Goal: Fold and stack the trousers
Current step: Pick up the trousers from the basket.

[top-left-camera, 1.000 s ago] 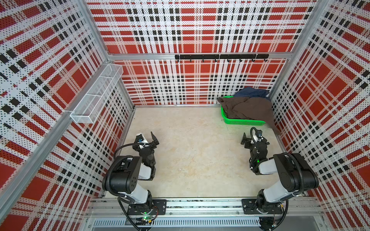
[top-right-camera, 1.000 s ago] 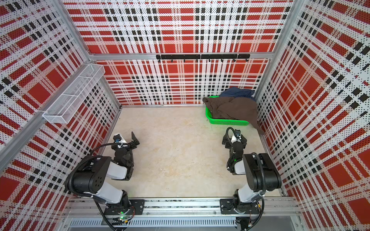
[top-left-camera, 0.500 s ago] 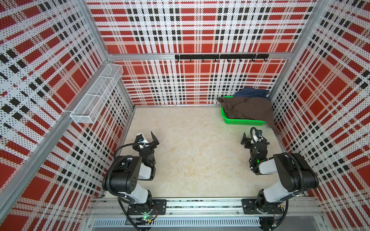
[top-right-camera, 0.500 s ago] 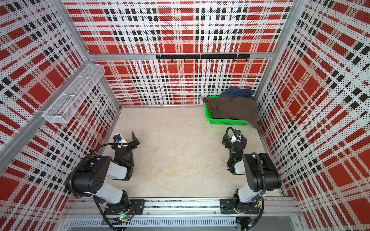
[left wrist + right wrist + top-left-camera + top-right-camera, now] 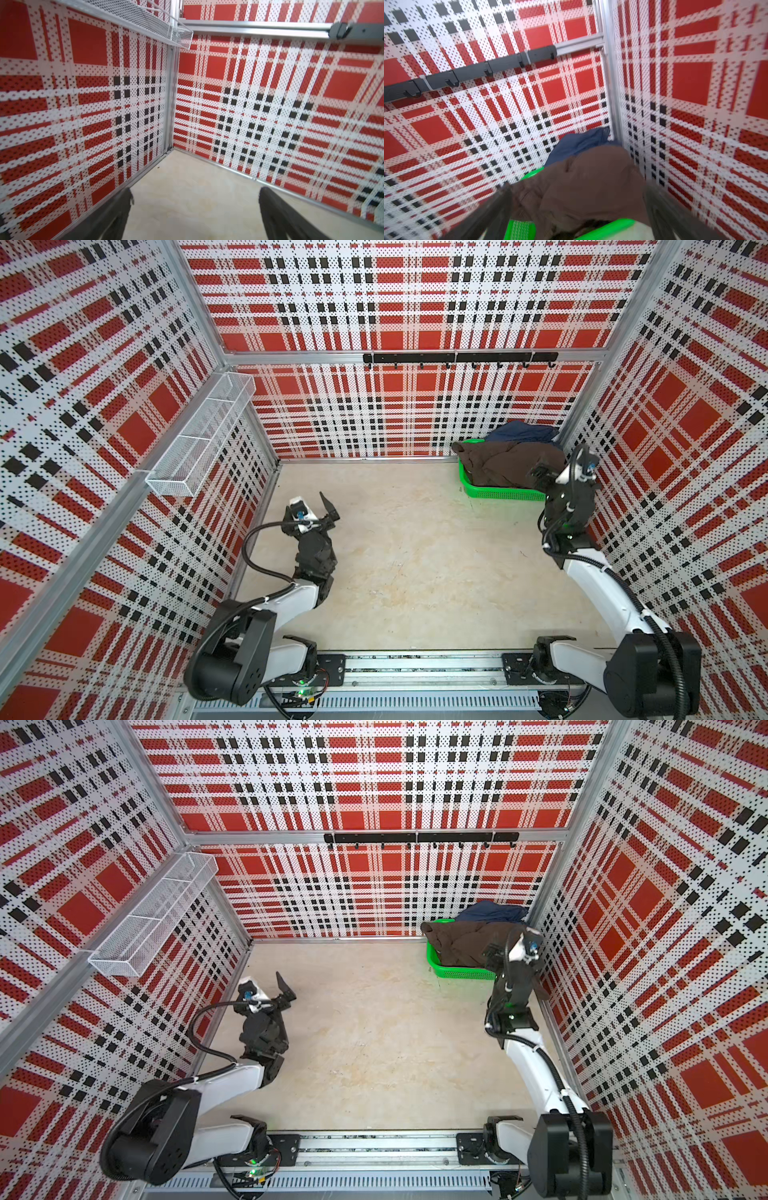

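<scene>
Nearest us, our left gripper (image 5: 195, 193) stands wide open, well apart from the green basket (image 5: 498, 491). Our right gripper (image 5: 577, 189), equally wide, hovers at the basket's near rim. The trousers (image 5: 507, 464) lie heaped in the basket, spilling over its rim.

trousers (image 5: 507, 464): brown cloth, matt and creased, as I see it
basket (image 5: 498, 492): bright green plastic, glossy, perforated
table (image 5: 415, 556): pale, matt, mottled
wire shelf (image 5: 199, 435): white metal mesh
my left fingers (image 5: 276, 216): black, matt
</scene>
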Motion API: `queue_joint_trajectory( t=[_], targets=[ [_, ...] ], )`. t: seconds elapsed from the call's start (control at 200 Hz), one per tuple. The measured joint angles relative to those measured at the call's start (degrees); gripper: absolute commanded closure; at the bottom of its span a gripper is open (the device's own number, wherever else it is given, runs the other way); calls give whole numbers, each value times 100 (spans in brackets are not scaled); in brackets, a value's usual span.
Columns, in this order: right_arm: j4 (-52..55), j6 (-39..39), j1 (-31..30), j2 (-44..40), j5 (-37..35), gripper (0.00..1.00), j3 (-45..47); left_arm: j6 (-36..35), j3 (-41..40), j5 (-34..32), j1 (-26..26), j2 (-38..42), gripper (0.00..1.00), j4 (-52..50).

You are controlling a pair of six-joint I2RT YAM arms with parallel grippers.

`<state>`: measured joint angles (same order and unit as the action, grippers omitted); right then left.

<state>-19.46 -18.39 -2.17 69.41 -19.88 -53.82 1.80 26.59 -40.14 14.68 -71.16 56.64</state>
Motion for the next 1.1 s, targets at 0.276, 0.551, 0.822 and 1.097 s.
queue_joint_trajectory(
  t=[0.276, 0.551, 0.822, 1.097],
  targets=[
    [2719, -1156, 2, 1897, 787, 0, -2083, 1620, 2184, 1054, -424, -44, 2, -3163],
    [4476, -1773, 133, 4260, 1285, 0, -5021, 2306, 2979, 2000, 39, -1307, 2, -4824],
    [5480, -2249, 299, 6210, 1482, 0, -7538, 2378, 3904, 2522, 590, -2282, 2, -5379],
    [5711, -2717, 420, 7095, 1722, 0, -8137, 2358, 4690, 2929, 990, -3108, 2, -5466]
  ],
)
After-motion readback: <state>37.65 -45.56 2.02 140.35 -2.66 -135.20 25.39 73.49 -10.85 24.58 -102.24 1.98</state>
